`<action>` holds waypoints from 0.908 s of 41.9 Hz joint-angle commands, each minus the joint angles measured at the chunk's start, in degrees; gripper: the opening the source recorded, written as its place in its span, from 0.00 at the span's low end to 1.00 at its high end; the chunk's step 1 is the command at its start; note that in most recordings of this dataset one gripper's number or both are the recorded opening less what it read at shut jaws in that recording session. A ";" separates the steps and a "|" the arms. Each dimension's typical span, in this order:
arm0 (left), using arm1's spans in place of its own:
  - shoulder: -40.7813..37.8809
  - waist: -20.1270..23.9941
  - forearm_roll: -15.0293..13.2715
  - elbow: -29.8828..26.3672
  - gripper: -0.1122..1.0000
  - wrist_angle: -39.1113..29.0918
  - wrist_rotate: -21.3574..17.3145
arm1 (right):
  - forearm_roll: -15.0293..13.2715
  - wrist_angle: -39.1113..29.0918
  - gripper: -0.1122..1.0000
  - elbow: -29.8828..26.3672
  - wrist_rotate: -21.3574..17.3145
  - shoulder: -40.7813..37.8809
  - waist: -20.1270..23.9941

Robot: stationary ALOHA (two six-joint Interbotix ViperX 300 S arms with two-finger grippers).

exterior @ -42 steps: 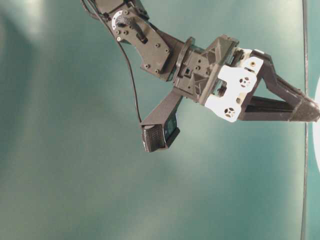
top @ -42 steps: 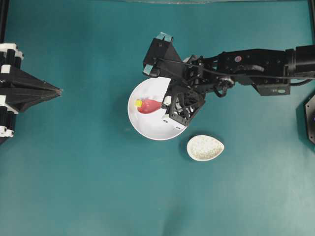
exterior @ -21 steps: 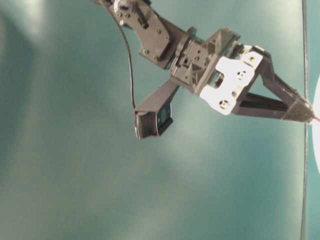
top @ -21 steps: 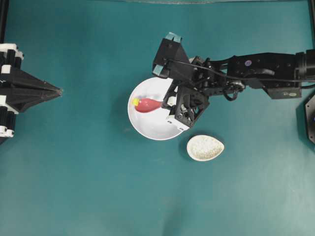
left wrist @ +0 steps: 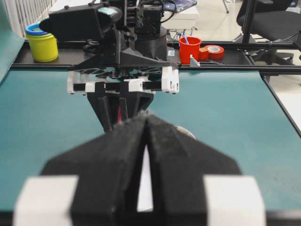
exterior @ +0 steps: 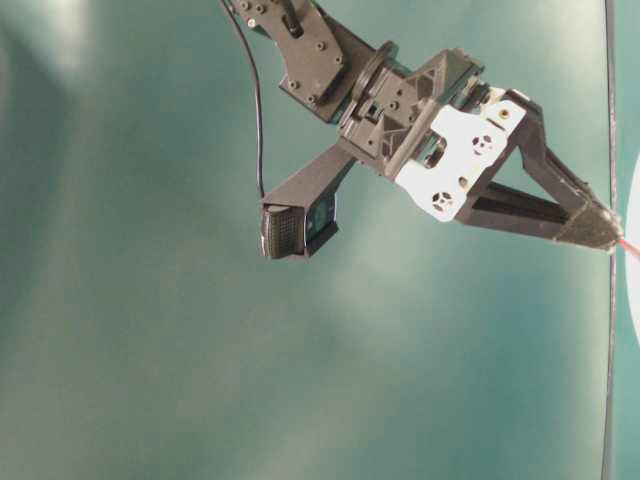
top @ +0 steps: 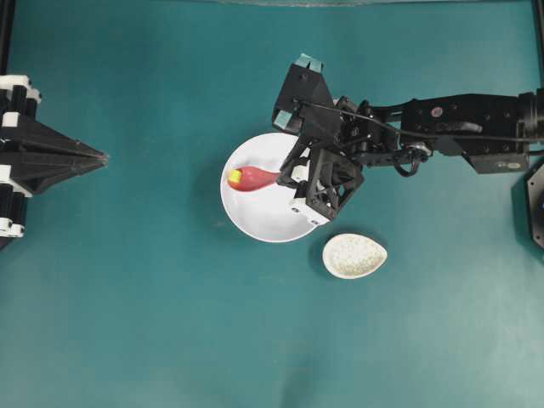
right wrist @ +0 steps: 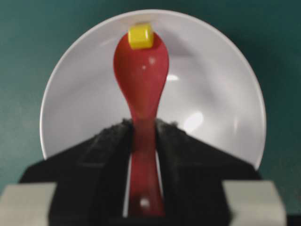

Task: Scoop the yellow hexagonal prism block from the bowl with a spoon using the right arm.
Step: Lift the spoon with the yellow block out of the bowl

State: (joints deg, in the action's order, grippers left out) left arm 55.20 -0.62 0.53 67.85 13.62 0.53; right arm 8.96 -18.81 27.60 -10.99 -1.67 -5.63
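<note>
One step looks nearly finished: the right gripper [right wrist: 142, 141], clamped on the spoon [right wrist: 141, 70], has the yellow block [right wrist: 140, 36] at the scoop's tip inside the bowl [right wrist: 211, 94]; lifting out remains.

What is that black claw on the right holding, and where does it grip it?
The right gripper holds the spoon by its straight handle, clamped between both fingers, with the scoop reaching out over the bowl. The left gripper holds nothing.

Right tool [right wrist: 143, 141] clamped, left tool [left wrist: 146, 141] closed.
</note>
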 commanded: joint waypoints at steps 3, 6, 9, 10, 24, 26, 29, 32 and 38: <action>-0.53 -0.09 0.18 -0.53 0.10 0.53 0.09 | 0.00 1.05 0.32 -0.09 0.09 1.85 0.26; -0.62 -0.09 0.18 -0.53 0.10 0.53 0.09 | 0.00 1.41 0.32 0.09 0.09 1.85 0.44; -0.53 -0.09 0.18 -0.53 0.10 0.53 0.09 | 0.00 2.02 0.32 0.26 0.09 1.85 0.62; -0.62 -0.09 0.18 -0.53 0.10 0.53 0.09 | 0.00 2.29 0.32 0.35 0.09 1.93 0.70; -0.62 -0.09 0.09 -0.53 0.10 0.35 0.18 | 0.00 9.40 0.32 5.27 0.26 5.01 1.32; -0.53 -0.09 0.18 -0.53 0.10 0.26 0.09 | -0.09 11.25 0.32 6.59 0.35 5.89 1.49; -0.62 -0.09 0.18 -0.53 0.10 0.26 0.09 | -0.09 14.33 0.32 8.61 0.53 7.03 1.76; -0.62 -0.09 0.18 -0.53 0.10 0.26 0.09 | -0.35 17.58 0.32 10.81 0.53 8.26 1.93; -0.53 -0.09 0.18 -0.53 0.10 0.26 0.09 | -1.32 25.58 0.32 15.82 0.62 10.02 2.90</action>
State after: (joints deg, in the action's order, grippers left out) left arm 55.11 -0.62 0.62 67.85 13.62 0.62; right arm 8.17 2.55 42.01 -10.55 6.24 -3.34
